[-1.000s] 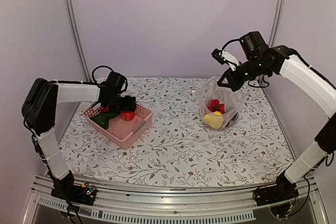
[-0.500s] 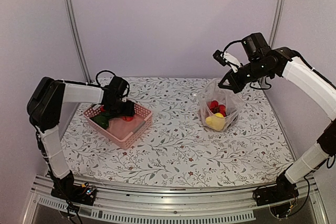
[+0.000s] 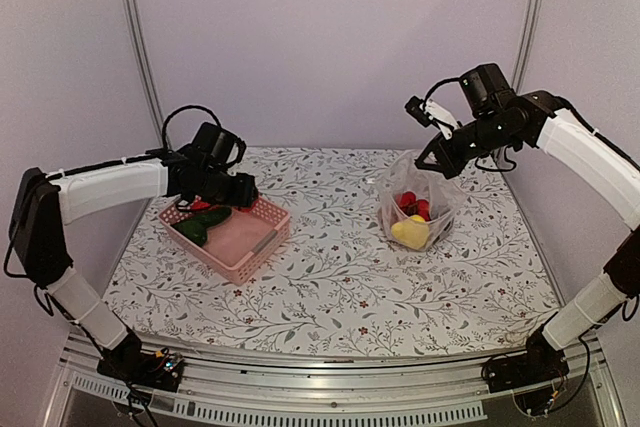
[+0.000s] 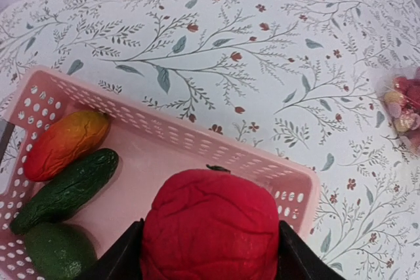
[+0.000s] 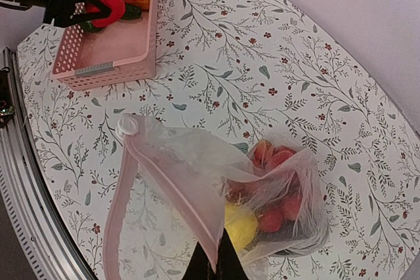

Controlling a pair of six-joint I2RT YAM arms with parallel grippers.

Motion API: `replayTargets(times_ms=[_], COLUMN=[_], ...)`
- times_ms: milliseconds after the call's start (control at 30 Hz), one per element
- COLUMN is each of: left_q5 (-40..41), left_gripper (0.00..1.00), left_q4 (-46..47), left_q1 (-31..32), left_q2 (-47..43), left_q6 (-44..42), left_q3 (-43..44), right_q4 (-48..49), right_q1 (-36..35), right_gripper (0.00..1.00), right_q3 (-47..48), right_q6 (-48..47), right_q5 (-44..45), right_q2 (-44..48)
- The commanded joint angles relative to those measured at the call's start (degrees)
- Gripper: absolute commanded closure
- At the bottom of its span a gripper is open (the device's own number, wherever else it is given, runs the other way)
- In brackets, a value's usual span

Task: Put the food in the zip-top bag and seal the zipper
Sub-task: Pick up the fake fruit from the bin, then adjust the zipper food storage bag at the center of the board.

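Observation:
My left gripper (image 4: 210, 248) is shut on a round red piece of food (image 4: 210, 224), one finger on each side, just above the far part of the pink basket (image 4: 197, 132). An orange-red piece (image 4: 65, 143), a dark green one (image 4: 69, 188) and a green one (image 4: 58, 252) lie in the basket. My right gripper (image 5: 215, 261) is shut on the mouth edge of the zip-top bag (image 5: 197, 162) and holds it up and open. The pinkish zipper (image 5: 167, 185) hangs in a loop. Yellow (image 5: 241, 224) and red food (image 5: 272, 218) sits inside the bag (image 3: 420, 209).
The basket (image 3: 232, 232) stands at the left of the flowered table, the bag at the right, with bare cloth between them. A metal rail (image 3: 300, 402) runs along the near edge. Upright poles stand at the back corners.
My left gripper has closed on the red piece in the basket and lifted it a little. The right gripper shifted slightly right with the bag, then held still.

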State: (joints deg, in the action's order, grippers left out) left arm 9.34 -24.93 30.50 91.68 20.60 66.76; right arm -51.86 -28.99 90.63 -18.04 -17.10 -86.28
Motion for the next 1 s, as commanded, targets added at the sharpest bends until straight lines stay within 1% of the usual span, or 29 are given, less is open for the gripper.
replayTargets(times_ms=[0, 100, 233, 367, 467, 600, 667, 833, 967], left_q5=[0.52, -1.25, -3.63, -6.56, -7.32, -6.73, -5.18, -2.13, 0.55], left_gripper=[0.48, 0.51, 0.55, 0.55, 0.56, 0.56, 0.57, 0.58, 0.58], left_q4=[1.06, 6.49, 13.49, 20.1, 22.65, 23.42, 23.26, 22.41, 22.72], left_q1=[9.24, 16.94, 23.85, 31.44, 35.71, 38.58, 39.22, 39.81, 39.81], left_q2=[-6.63, -9.47, -10.71, -10.38, -8.75, -5.5, -3.96, -1.32, 0.3], left_q6=[-1.35, -3.05, -4.74, -11.06, -14.44, -16.18, -16.1, -16.16, -16.25], left_q3=[3.33, 5.26, 7.03, 7.43, 8.52, 10.59, 11.77, 13.89, 14.29], right_q4=[0.4, 0.16, -0.24, -0.5, -0.86, -1.93, -2.76, -4.61, -4.5], right_q1=[-0.36, -0.46, -0.55, -0.56, -0.55, -0.54, -0.54, -0.71, -0.89], right_gripper=[1.0, 1.0, 1.0, 1.0, 1.0, 1.0, 1.0, 1.0, 1.0], right_q3=[-0.59, 0.07, 1.06, 1.09, 1.1, 2.73, 4.21, 6.93, 6.36], right_q6=[-0.47, -0.37, -0.28, -0.29, -0.46, -0.7, -0.76, -0.98, -0.77], right_q5=[-0.75, -1.28, -1.73, -1.82, -2.08, -3.84, -5.65, -11.64, -12.52], right_q2=[0.91, 0.47, -0.1, 0.22, 0.62, 0.72, 0.74, 1.01, 0.74])
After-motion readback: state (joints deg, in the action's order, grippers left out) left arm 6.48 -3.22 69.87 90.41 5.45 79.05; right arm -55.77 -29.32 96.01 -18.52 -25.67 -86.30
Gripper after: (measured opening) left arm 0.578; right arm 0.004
